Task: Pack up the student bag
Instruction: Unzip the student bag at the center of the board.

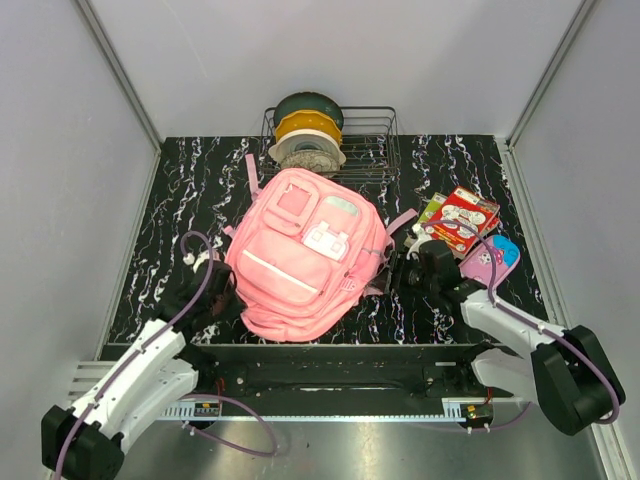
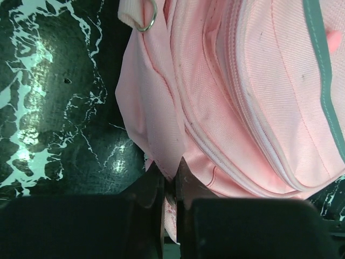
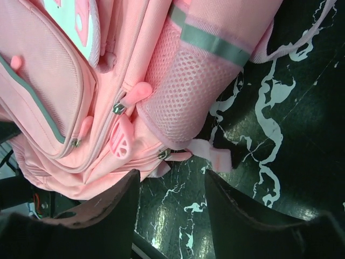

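Note:
The pink student bag (image 1: pixel 300 255) lies flat in the middle of the black marble table, front pockets up. My left gripper (image 1: pixel 222 292) is at its left lower edge. In the left wrist view the gripper (image 2: pixel 171 181) is shut on a fold of the bag's pink fabric (image 2: pixel 161 129). My right gripper (image 1: pixel 402 270) is at the bag's right side. In the right wrist view it (image 3: pixel 172 186) is open and empty, just short of the bag's mesh side pocket (image 3: pixel 188 94) and a zip pull (image 3: pixel 167 155).
A small pink pencil case with a blue end (image 1: pixel 492 258), a red box (image 1: pixel 462 218) and a green pack (image 1: pixel 431 208) lie at the right. A wire basket (image 1: pixel 350 135) with plates and bowls stands at the back. Grey walls enclose the table.

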